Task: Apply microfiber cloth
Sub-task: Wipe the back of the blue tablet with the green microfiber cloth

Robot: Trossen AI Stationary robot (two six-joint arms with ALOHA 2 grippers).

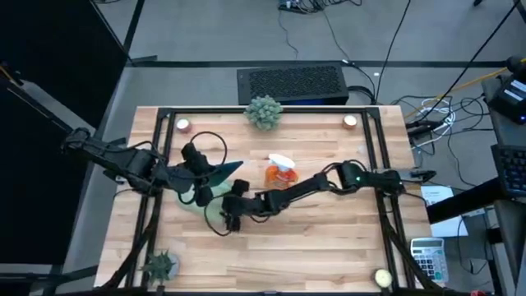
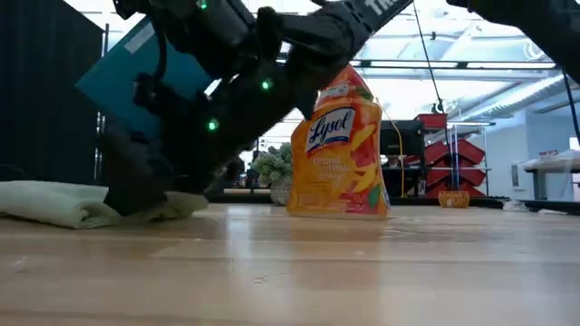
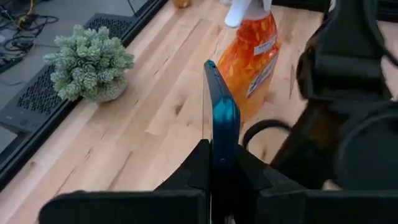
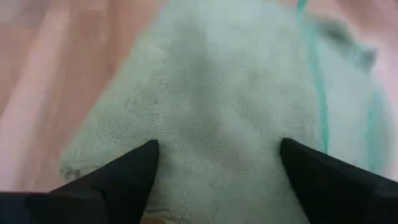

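A: What is largest here?
B: The wooden counter (image 1: pixel 329 238), with a black frame along its edges. The two arms meet left of its middle.

A: And the cloth?
B: The pale green cloth (image 2: pixel 54 201) lies flat on the counter, left of centre, under the grippers. The right gripper (image 4: pixel 217 163) is down on it, jaws spread wide with the pile between the tips, gripping nothing.

A: The left gripper?
B: The left gripper (image 3: pixel 217 180) sits just above the cloth's far side, jaws clenched on a teal phone (image 3: pixel 219 112) held on edge, tilted up.

A: Anything smaller?
B: An orange spray bottle (image 2: pixel 337 145) stands upright just right of the grippers. A spiky plant (image 1: pixel 264 111) sits at the far edge, another plant (image 1: pixel 159 265) at the near left corner.
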